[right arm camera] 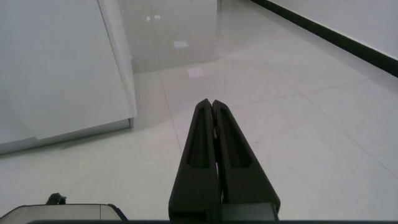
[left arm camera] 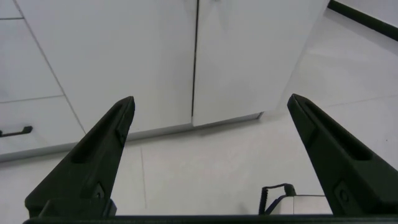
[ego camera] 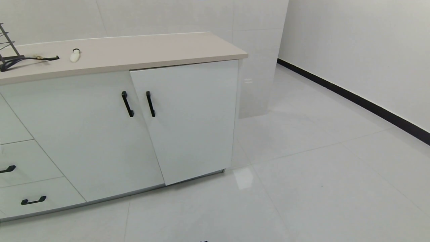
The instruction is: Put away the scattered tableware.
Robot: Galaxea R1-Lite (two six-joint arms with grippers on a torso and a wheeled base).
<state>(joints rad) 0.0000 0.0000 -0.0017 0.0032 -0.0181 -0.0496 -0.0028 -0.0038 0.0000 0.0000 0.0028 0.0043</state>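
Looking from the head, the counter (ego camera: 134, 50) is carrying, at its far left, a small white piece (ego camera: 74, 55) and a dark utensil (ego camera: 40, 58) lying loose beside a black rack (ego camera: 8, 50), probably their home. At the left wrist, the left gripper (left arm camera: 211, 99) is hanging wide open and empty before the cupboard doors (left arm camera: 249, 56). At the right wrist, the right gripper (right arm camera: 212, 106) is pointing over the floor (right arm camera: 311, 124), closed tight on nothing.

no readable text, no labels, no numbers, no signs on any surface
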